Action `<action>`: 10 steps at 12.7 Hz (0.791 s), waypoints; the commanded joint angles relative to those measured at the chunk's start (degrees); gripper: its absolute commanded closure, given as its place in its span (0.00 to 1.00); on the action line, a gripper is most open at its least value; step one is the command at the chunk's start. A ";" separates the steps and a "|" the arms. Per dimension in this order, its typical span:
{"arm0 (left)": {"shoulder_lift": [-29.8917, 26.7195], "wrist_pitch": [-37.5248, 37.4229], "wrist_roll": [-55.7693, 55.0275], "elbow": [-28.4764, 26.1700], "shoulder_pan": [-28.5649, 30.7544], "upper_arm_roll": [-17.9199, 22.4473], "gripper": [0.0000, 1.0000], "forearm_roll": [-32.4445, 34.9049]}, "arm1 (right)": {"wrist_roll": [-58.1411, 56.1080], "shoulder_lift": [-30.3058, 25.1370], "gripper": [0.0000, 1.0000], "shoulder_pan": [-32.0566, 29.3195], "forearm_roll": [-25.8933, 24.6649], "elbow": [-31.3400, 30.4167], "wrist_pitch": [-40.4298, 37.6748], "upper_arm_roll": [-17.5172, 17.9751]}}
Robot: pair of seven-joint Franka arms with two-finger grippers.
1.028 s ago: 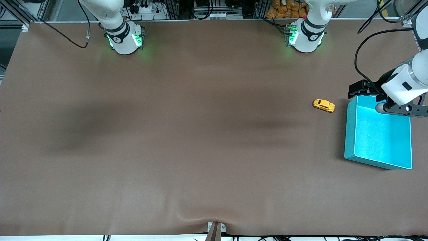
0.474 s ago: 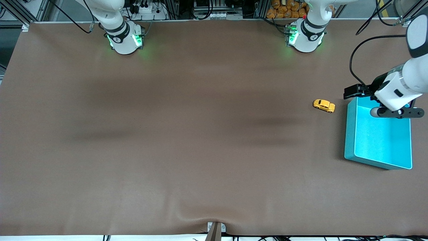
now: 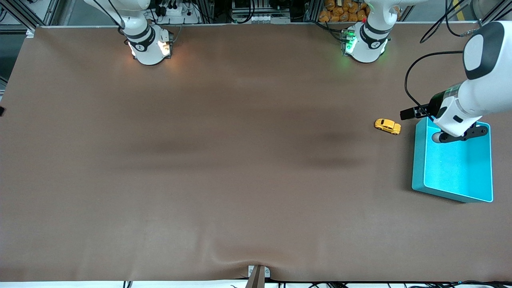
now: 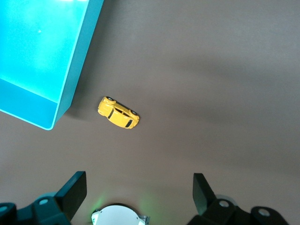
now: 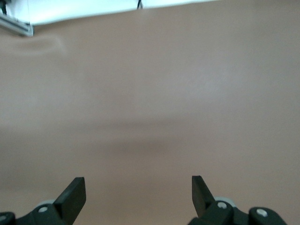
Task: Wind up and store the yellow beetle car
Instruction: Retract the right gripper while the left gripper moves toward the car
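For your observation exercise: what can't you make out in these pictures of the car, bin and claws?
- Car: too small in both views to show any winder.
- Bin: one corner hidden by the left arm in front view; cut by the left wrist view's edge.
- Right claw: outside front view.

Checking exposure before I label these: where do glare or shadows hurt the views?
Front view: the turquoise plastic bin glows overexposed inside, and soft dark shadow bands cross the brown table cloth. Left wrist view: the tiny yellow beetle car is sharp, and the bin's interior is washed out. Right wrist view: only soft, hazy cloth with one faint shadow.
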 commanded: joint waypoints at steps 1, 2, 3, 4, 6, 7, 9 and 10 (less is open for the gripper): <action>-7.17 7.16 -0.96 -11.22 2.23 -0.30 0.00 0.21 | 2.22 0.22 0.00 3.79 -2.58 -0.94 -2.56 -0.31; -8.05 9.28 -0.96 -13.77 3.37 -0.30 0.00 -0.05 | 2.13 0.48 0.00 4.68 -3.55 -1.46 -2.47 -0.31; -8.06 10.43 -1.13 -15.10 3.90 -0.30 0.00 -0.06 | 2.22 0.48 0.00 5.91 -4.34 -2.08 -2.38 -0.40; -7.63 11.40 -3.31 -15.73 3.91 -0.30 0.00 -0.06 | 2.22 0.66 0.00 6.96 -5.22 -3.04 -2.20 -0.40; -5.70 15.95 -12.95 -18.27 3.29 -0.39 0.00 0.03 | 2.30 0.05 0.00 6.89 -5.58 -7.07 -1.85 -0.40; -5.17 17.89 -16.22 -19.59 3.20 -0.82 0.00 0.03 | 2.30 -1.00 0.00 6.62 -5.66 -10.05 -0.63 -0.48; -4.72 20.36 -18.79 -22.66 3.46 -1.44 0.00 0.03 | 2.30 -5.20 0.00 6.45 -5.84 -18.21 3.75 -0.48; -4.72 20.81 -18.88 -24.33 3.64 -1.36 0.00 -0.05 | 2.13 -8.10 0.00 6.45 -6.19 -23.56 7.78 -0.57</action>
